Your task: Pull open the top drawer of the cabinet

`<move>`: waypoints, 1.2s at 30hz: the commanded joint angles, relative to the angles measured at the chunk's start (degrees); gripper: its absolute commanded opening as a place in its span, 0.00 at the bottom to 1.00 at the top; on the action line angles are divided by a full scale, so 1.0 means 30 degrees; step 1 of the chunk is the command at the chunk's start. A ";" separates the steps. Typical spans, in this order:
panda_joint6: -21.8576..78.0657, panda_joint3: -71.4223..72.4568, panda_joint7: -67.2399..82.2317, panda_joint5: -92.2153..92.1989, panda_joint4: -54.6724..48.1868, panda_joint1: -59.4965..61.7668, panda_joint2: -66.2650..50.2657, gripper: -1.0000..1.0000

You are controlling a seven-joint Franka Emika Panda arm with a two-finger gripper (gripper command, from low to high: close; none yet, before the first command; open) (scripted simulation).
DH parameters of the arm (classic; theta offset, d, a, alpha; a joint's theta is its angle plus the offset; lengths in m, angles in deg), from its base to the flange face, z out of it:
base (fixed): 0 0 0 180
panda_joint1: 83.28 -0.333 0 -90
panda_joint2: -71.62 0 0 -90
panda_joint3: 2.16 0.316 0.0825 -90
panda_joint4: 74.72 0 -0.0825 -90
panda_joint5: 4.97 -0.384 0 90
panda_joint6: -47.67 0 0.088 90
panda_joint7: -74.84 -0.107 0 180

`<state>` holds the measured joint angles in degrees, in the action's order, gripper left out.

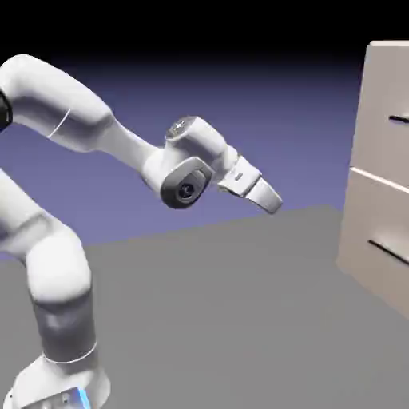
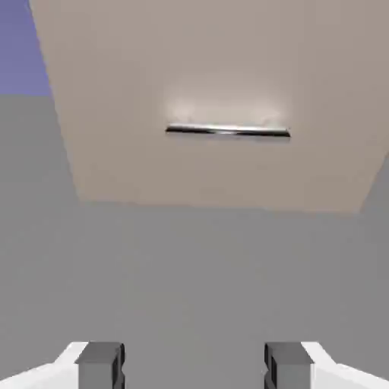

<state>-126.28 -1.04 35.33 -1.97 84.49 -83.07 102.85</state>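
The pale beige cabinet (image 1: 361,240) stands at the right edge of the exterior view. Its top drawer (image 1: 382,96) has a thin dark bar handle (image 1: 399,120), cut off by the picture's edge, and its front sits flush. My gripper (image 1: 274,201) hangs well to the left of the cabinet, tilted down toward it and touching nothing. In the hand view the gripper (image 2: 194,368) is open, with only grey table between its fingertips (image 2: 99,363). Far ahead is a beige drawer front (image 2: 213,68) with a dark bar handle (image 2: 228,131); which drawer it is I cannot tell.
A matching lower drawer front (image 1: 375,220) with its own dark handle (image 1: 389,249) sits below the top one. Grey table (image 1: 240,319) stretches between the arm's base and the cabinet's foot.
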 commanded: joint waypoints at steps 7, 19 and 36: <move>0.0104 0.2168 0.5706 0.5815 -0.3476 0.1737 -0.2757 0.50; 0.0283 0.5885 1.5487 1.5782 -0.9432 0.4713 -0.7482 0.50; 0.0537 1.1149 2.9343 2.9902 -1.7871 0.8930 -1.4176 0.50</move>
<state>-124.67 32.41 123.36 87.74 30.87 -56.28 60.32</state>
